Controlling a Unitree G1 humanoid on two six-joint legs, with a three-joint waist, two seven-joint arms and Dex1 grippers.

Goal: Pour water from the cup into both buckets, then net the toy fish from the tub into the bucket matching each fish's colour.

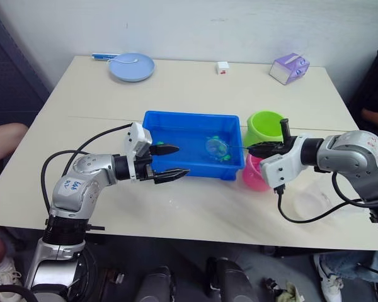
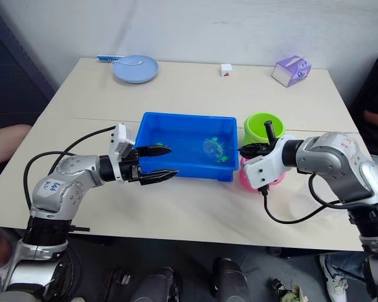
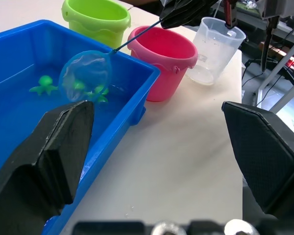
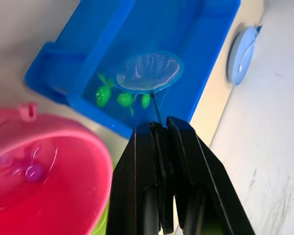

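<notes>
A beige table stands against a white wall.

Beige table with blue tub

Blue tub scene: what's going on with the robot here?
The right gripper is shut on the net handle, holding the hoop in the blue tub by the green toy fish. The left gripper hangs open at the tub's near left corner. The pink bucket already holds pink fish; the cup stands beside it.
</notes>
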